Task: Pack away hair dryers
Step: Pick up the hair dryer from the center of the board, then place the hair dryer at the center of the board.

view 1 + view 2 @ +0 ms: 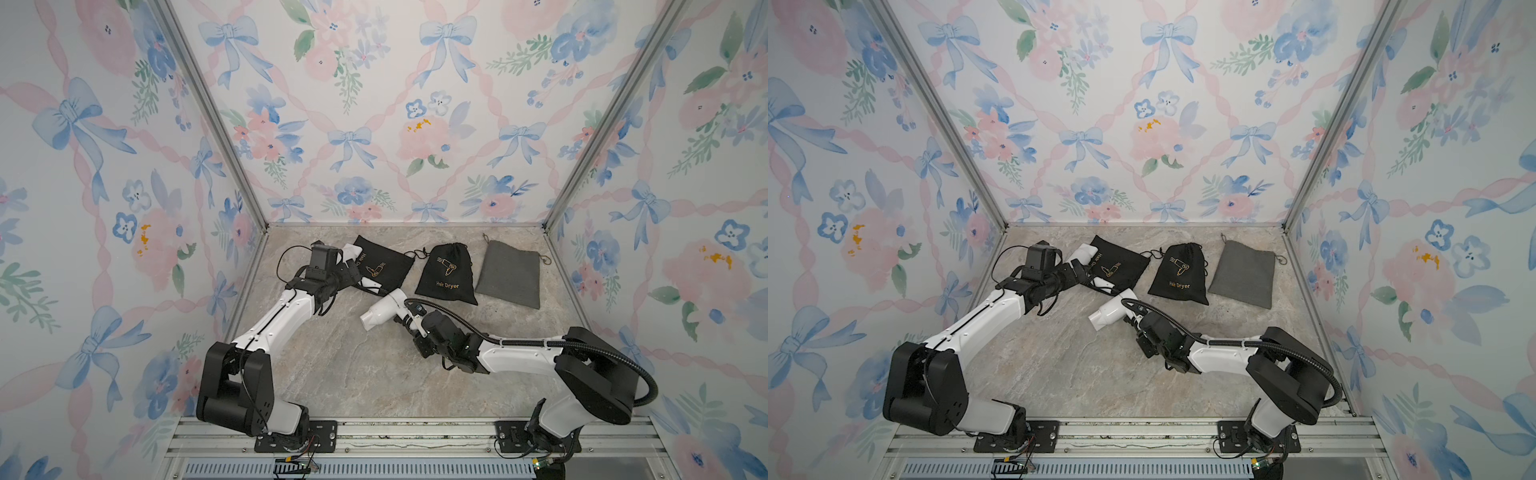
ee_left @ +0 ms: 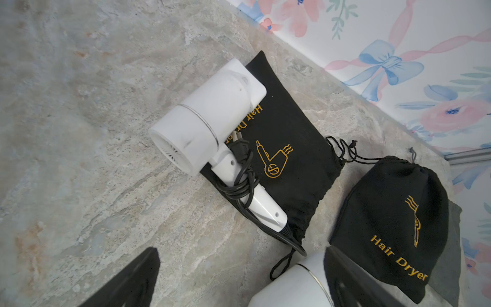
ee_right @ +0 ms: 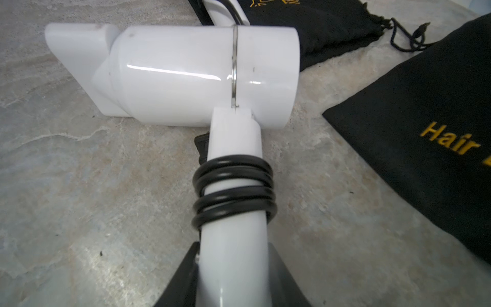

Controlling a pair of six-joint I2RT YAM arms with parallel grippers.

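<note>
A white hair dryer lies low over the marble table, its dark cord wound round the handle. My right gripper is opening around that handle. Whether the barrel touches the table I cannot tell. Another white hair dryer rests on a flat black pouch at the back left, with a loosely bundled cord. My left gripper hovers open above that pouch's near edge, holding nothing. The first dryer's barrel shows beside one finger.
A bulging black "Hair Dryer" pouch sits, drawn shut, in the back middle. A flat grey pouch lies to its right. Flowered walls close in the table on three sides. An aluminium rail runs along the front.
</note>
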